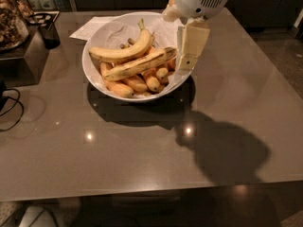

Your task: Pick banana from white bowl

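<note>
The white bowl [97,79] stands at the back middle of the grey table, lined with crinkled white paper. The long, nearly straight banana [142,64] with dark streaks lies across the top of the pile inside, its right end near the bowl's right rim. A more curved banana [122,54] with a greenish stem lies just behind it. Short stubby orange-yellow bananas [135,83] lie underneath. My gripper [186,65] hangs from the white arm head [202,0] over the bowl's right rim, just right of the streaked banana's end.
A sheet of white paper [90,28] lies behind the bowl at the left. A black cup [49,33] and a dark box [26,60] stand at the far left, with a black cable [10,109] below them. The table's front edge runs near the bottom.
</note>
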`<state>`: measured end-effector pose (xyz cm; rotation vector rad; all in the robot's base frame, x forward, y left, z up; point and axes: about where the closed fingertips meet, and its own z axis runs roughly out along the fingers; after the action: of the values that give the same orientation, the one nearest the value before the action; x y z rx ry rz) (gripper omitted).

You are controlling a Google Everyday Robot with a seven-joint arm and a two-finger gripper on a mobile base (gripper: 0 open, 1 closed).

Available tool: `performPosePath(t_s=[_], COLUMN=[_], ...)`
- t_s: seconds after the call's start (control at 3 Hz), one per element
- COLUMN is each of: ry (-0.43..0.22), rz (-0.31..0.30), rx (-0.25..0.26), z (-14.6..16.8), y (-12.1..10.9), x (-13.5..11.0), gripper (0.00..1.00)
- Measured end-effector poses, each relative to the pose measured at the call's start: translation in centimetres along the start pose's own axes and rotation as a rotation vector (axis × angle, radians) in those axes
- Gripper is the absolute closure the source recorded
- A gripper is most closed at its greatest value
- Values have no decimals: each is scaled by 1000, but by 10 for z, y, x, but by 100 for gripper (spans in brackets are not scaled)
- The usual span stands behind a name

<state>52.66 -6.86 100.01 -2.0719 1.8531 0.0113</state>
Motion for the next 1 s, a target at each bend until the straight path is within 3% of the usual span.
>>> performPosePath(t_s=[0.33,0.67,1.0], ry=[-30,-44,-47], rz=[-24,-37,-48], rx=[-21,-43,-71], z=[9,21,36], y=[-12,-20,-24], x=[-12,-19,-26], gripper=[39,44,40])
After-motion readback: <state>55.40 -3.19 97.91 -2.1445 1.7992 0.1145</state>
